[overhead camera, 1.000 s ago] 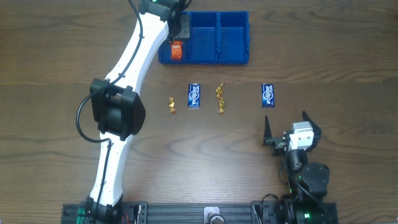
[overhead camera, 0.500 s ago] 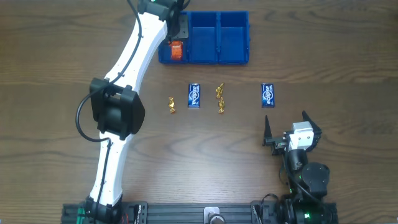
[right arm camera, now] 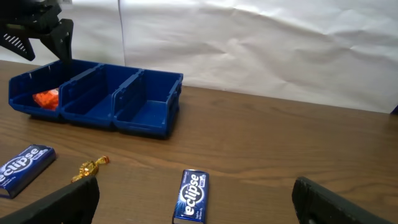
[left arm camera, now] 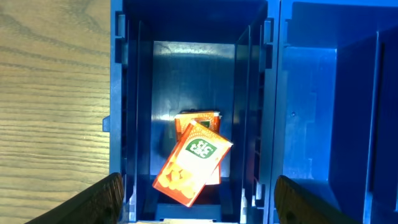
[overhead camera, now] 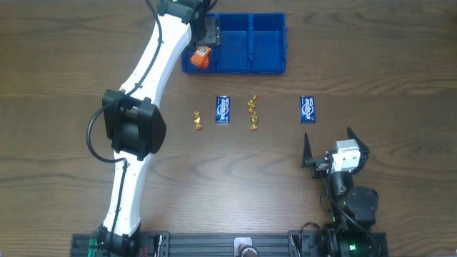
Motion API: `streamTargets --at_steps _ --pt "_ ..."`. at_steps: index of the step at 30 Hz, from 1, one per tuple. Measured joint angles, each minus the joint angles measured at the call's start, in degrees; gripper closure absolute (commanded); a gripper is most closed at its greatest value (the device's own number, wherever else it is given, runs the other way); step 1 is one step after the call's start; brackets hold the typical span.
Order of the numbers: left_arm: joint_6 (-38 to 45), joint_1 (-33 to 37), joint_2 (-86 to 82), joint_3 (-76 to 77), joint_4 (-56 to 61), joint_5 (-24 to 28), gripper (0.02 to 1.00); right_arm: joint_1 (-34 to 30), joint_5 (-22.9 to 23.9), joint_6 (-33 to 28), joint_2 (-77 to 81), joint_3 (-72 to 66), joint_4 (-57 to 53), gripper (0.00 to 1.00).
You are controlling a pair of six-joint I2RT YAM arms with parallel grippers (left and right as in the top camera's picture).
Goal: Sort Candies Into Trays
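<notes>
With my left jaws spread over the left bin of the tray (overhead camera: 268, 70) at upper centre, where an orange pack (left arm camera: 193, 163) lies loose atop another, I judge this drop done and next must fetch a blue pack (overhead camera: 223, 109) from the counter (overhead camera: 400, 86), while my right jaws sit spread at lower right.

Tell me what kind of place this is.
Likely a robot test bench rather than a home: a wooden table, a white sheet behind it, and candies laid in a row before a blue tray.

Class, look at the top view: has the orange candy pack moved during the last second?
Yes. The orange pack has turned askew against the straight walls of the blue tray.
</notes>
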Motion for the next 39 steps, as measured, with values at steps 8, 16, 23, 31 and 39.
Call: streamTargets --at_steps 8,16,23,31,39 --pt "-0.35 0.0 0.0 0.0 1.2 1.42 0.02 0.0 0.0 0.0 0.0 0.0 0.0 0.003" --pt "-0.15 0.0 -10.62 -4.9 4.35 0.52 0.02 0.0 0.02 0.0 0.0 0.0 0.0 0.005" --pt "1.79 0.42 -45.33 -34.71 24.52 -3.93 0.02 0.0 0.02 0.0 0.02 0.0 -0.02 0.003" --pt "4.87 3.34 -77.94 -66.71 34.14 -8.15 0.018 0.0 0.02 0.0 0.02 0.0 -0.02 0.003" --pt "7.45 11.78 -102.82 -92.43 36.89 -5.62 0.018 0.0 0.0 -0.02 0.0 0.0 0.0 0.003"
